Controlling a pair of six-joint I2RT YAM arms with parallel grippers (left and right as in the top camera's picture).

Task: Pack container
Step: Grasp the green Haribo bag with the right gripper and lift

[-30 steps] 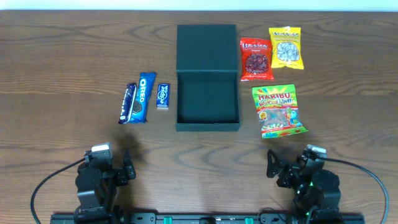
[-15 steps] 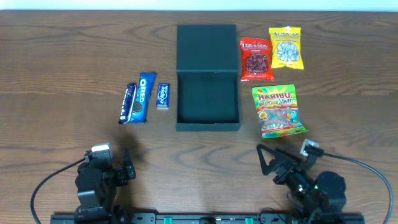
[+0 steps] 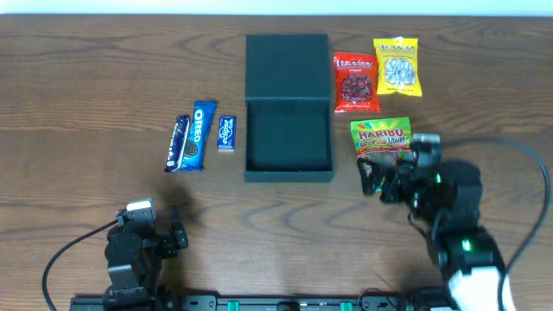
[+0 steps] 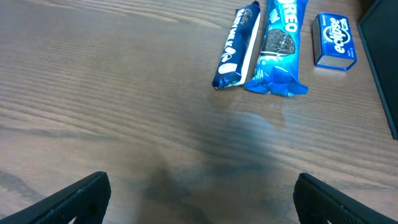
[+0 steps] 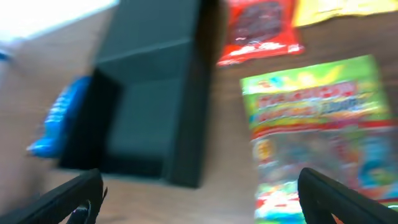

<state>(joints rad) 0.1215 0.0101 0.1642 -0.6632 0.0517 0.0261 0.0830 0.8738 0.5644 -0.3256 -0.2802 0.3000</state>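
The container [image 3: 289, 142] sits open-lidded on the bench; the right end effector [image 3: 371, 177], over the Haribo bag [image 3: 381, 135], and the left end effector [image 4: 199, 194] both gape wide, empty.

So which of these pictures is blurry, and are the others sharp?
Right wrist view: smeared, the gummy bag and container both soft. Left wrist view: sharp, Oreo pack readable, a dim shadow on the table. Overhead: crisp.

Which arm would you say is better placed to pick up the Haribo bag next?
Right. The right gripper, open, hovers over the Haribo bag; the left gripper sits far back, on the container's other side.
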